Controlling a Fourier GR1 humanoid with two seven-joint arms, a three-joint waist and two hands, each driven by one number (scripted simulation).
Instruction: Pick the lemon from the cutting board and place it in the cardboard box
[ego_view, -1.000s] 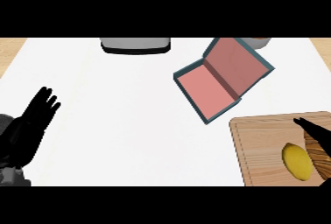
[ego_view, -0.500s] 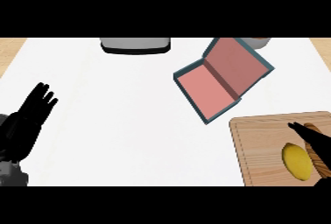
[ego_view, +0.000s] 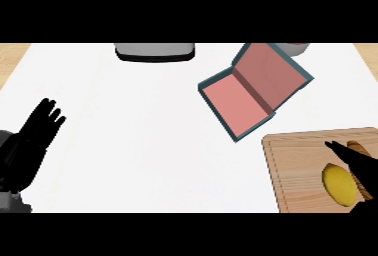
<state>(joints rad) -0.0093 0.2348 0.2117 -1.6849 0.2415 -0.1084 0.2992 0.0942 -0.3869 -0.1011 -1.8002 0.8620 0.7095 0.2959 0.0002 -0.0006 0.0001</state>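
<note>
A single view looks from the robot's head steeply down onto the white counter (ego_view: 148, 140), facing away from the robot's body. The near edge of the scene lies at the bottom, where the left hand (ego_view: 33, 137) enters at the lower left and the right hand (ego_view: 358, 162) at the lower right. The far edge runs along the top. The cutting board (ego_view: 303, 165) is cropped by the right and lower borders.

You will find no readable text, label, brand, number or sign on anything lying around the cutting board (ego_view: 306, 160).
</note>
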